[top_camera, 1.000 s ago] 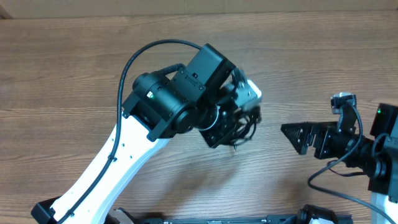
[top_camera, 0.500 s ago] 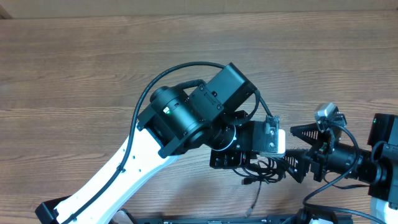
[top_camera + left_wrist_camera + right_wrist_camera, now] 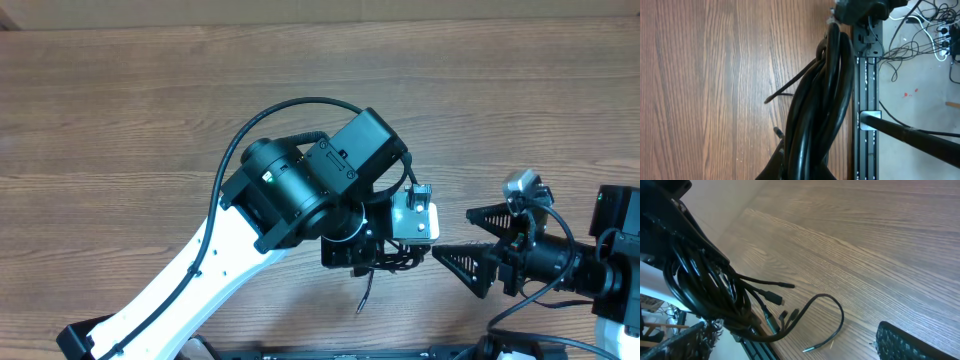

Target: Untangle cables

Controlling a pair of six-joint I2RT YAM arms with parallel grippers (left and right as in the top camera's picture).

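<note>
The cables (image 3: 398,261) are a tangle of thin black cords bunched under my left wrist near the table's front edge, with one loose strand (image 3: 364,293) trailing toward the front. My left gripper (image 3: 380,262) is shut on the bundle. In the left wrist view the cables (image 3: 822,95) run thick up the middle, away from the left gripper (image 3: 802,172). My right gripper (image 3: 450,235) stands open just right of the tangle, touching nothing. The right wrist view has the cables (image 3: 710,292) at left, plug ends (image 3: 775,300) and a curled strand (image 3: 832,312) lying before the right gripper (image 3: 790,342).
The wooden table (image 3: 150,110) ends close by at the front, where a black rail (image 3: 867,75) runs along its edge. Beyond it lies grey floor with loose cords (image 3: 920,30). My left arm (image 3: 190,270) crosses the front left.
My left arm swung from the table's middle toward the front right with the tangle, then drew slightly back left. My right gripper came in leftward toward it and stayed open.
</note>
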